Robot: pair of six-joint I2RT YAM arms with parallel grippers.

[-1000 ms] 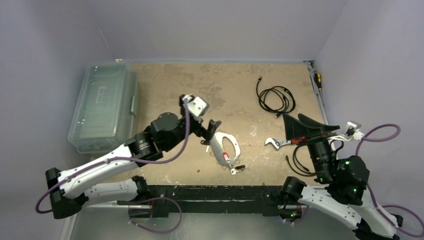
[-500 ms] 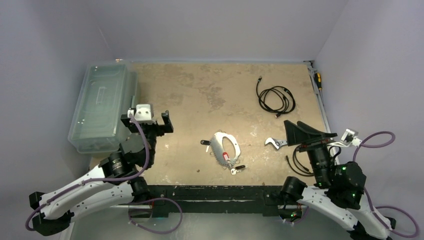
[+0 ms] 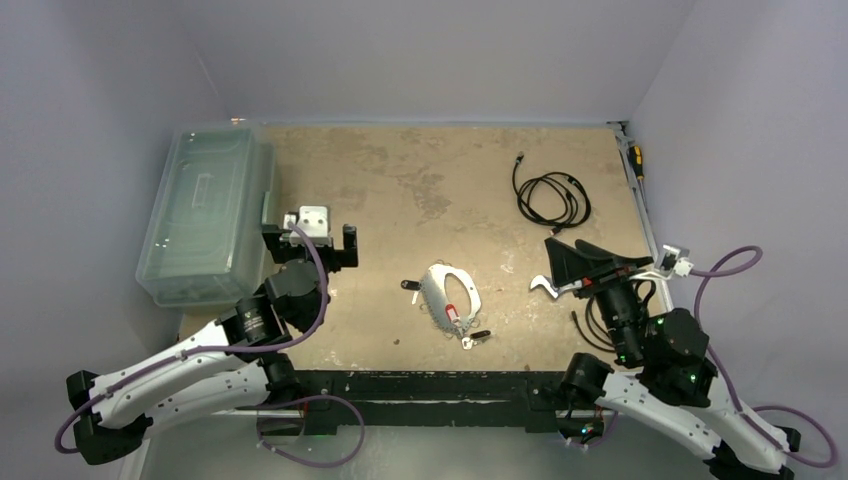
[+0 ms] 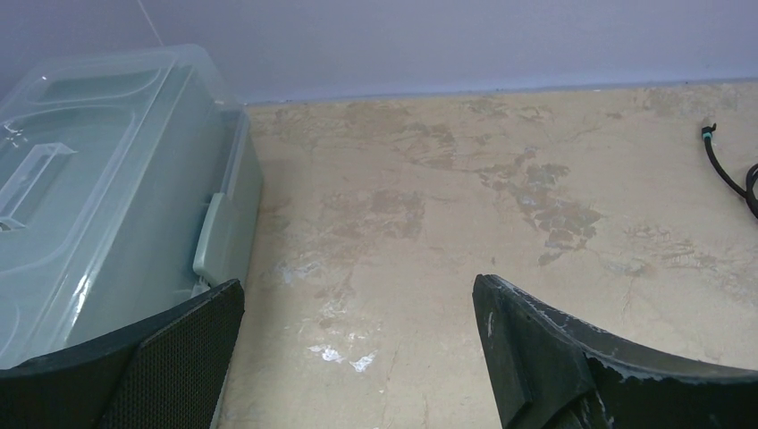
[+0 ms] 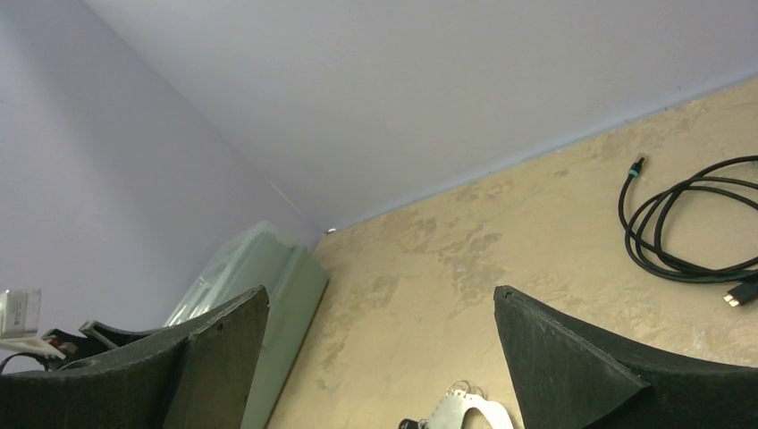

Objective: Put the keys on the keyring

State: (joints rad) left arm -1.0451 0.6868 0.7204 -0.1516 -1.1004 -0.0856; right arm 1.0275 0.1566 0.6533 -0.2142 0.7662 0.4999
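Note:
The pale silver-white keyring (image 3: 447, 292) lies flat on the table at centre front. A red-headed key (image 3: 454, 311) lies inside its loop, one black-headed key (image 3: 408, 285) at its left end and another (image 3: 481, 335) by its near end. The keyring's top also shows at the bottom edge of the right wrist view (image 5: 465, 413). My left gripper (image 3: 310, 243) is open and empty, raised beside the plastic box, well left of the keyring. My right gripper (image 3: 590, 263) is open and empty, raised to the right of the keyring, over the wrench.
A clear lidded plastic box (image 3: 205, 210) stands at the left edge, also in the left wrist view (image 4: 98, 188). A black coiled cable (image 3: 550, 197) lies at the back right. A silver wrench (image 3: 548, 286) lies under my right gripper. A screwdriver (image 3: 634, 160) lies at the right edge.
My left arm pulled back from the keyring to the left beside the box, then shifted slightly right. My right gripper moved a little left and toward the near edge. The keyring stayed put.

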